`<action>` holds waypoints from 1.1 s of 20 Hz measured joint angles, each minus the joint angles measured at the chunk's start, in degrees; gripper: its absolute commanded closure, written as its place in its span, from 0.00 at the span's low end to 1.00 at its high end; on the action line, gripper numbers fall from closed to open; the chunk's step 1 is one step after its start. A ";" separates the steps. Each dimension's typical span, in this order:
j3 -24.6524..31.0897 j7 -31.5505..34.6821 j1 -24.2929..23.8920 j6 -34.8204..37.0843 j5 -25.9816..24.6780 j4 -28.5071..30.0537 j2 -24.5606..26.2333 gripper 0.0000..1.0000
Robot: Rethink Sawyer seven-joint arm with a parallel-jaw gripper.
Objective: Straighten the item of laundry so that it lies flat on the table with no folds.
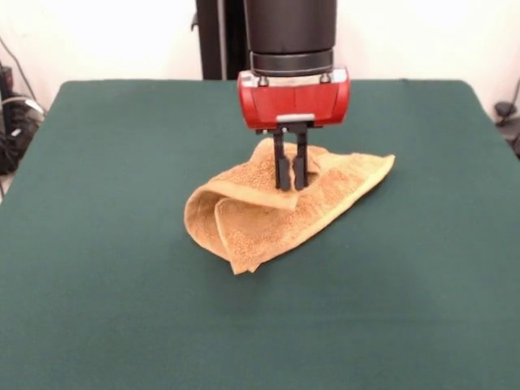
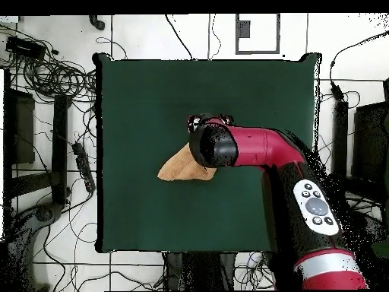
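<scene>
The tan-orange towel lies crumpled near the middle of the dark green table. It is folded over itself, with a rolled fold at its left end and one corner pointing right. My gripper holds the towel's upper middle. Its two black fingers stand close together, pinching a raised fold of cloth. In the overhead view only the towel's left part shows on the table. The arm's wrist hides the rest and the fingers. No white tag shows.
The red and black arm reaches in over the table's right half in the overhead view. Cables and black equipment lie on the floor round the table. The pedestal stands behind the far edge.
</scene>
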 measured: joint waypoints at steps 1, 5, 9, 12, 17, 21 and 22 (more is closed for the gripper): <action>0.25 -0.01 -0.27 1.13 -0.32 -0.74 -0.06 1.00; 0.26 -0.05 -0.68 5.67 -1.21 -2.80 -1.24 1.00; 0.25 -0.24 -0.93 9.92 -3.16 -4.78 -3.35 1.00; 0.25 -0.42 -1.21 12.99 -5.35 -7.03 -5.65 1.00; 0.26 -0.42 -1.49 14.86 -7.69 -10.22 -8.29 1.00; 0.60 -0.46 -2.18 15.75 -8.11 -12.79 -9.11 0.00; 0.65 -0.46 -2.27 15.80 -8.11 -12.98 -9.15 0.00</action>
